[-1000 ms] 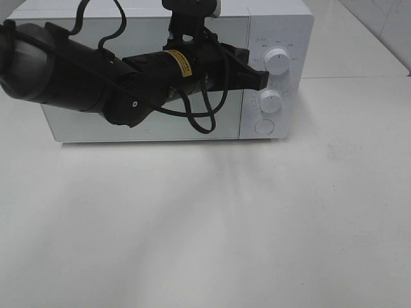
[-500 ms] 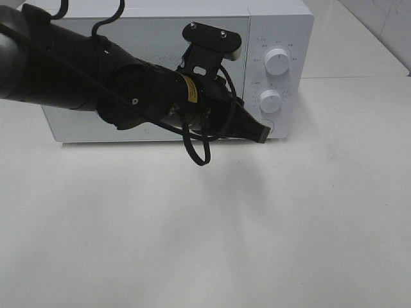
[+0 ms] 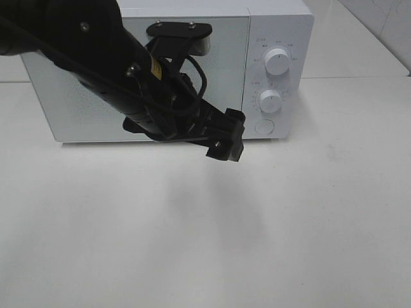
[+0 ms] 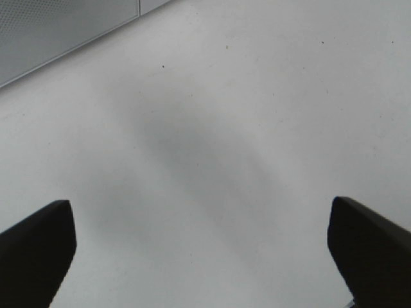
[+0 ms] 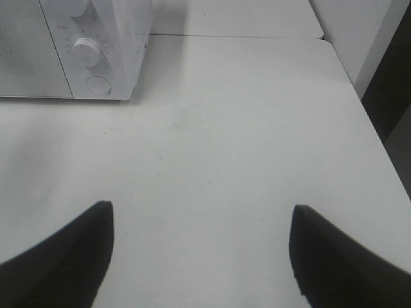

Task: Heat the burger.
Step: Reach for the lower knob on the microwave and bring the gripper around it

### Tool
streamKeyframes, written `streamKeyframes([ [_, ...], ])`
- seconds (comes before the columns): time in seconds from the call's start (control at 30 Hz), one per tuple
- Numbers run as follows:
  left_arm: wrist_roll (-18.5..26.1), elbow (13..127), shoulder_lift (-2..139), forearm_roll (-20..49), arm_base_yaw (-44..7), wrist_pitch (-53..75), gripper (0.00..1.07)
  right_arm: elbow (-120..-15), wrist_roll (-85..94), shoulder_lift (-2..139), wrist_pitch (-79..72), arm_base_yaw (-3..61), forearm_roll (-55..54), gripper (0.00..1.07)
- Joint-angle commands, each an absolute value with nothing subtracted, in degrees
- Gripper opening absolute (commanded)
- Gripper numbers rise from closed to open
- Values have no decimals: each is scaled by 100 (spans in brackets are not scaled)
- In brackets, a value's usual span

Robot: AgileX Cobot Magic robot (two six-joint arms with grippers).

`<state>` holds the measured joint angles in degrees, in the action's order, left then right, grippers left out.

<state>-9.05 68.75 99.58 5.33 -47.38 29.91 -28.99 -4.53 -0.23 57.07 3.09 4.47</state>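
The burger is out of view in every frame. A white microwave [image 3: 282, 25] stands at the back of the table with its door [image 3: 225, 58] closed. My left gripper [image 3: 226, 138] hangs low in front of the door's lower right corner, left of the round door button [image 3: 264, 127]. Its wrist view shows the left gripper [image 4: 202, 224] open, fingers [image 4: 38, 250] wide apart over bare tabletop. The right gripper [image 5: 202, 231] is open too, with nothing between its fingers, out on the table to the right of the microwave [image 5: 122, 38]. It does not show in the exterior high view.
Two white knobs, upper [image 3: 277, 59] and lower [image 3: 270, 101], sit on the microwave's control panel. The left arm [image 3: 96, 58] covers much of the door. The white table [image 5: 244, 128] ends at an edge on the right [image 5: 359, 109].
The left gripper swung from the upper knob down past the door button and back to the left, lower in front of the door. It went from shut to open.
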Motion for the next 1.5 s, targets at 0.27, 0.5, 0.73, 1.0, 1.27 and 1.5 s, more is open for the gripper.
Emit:
streamKeyframes([
  [0.27, -882, 6881, 9311, 470, -4756, 4389, 100, -2859, -430, -178, 5701, 269, 470, 75],
  [0.5, -710, 6881, 8915, 384, -4635, 5294, 100, -2859, -430, -178, 5701, 269, 470, 75],
  [0.73, -596, 6875, 8377, 390, -3850, 5861, 100, -2859, -430, -178, 5701, 269, 470, 75],
  [1.0, -235, 6864, 7930, 699, -2848, 5987, 100, -2859, -430, -178, 5701, 269, 470, 75],
  [1.27, 246, 6108, 7511, 963, -1725, 6050, 100, -2859, -430, -178, 5701, 269, 470, 75],
  [1.5, 584, 5294, 6921, 1175, -1014, 6050, 100, -2859, -430, -178, 5701, 269, 470, 75],
])
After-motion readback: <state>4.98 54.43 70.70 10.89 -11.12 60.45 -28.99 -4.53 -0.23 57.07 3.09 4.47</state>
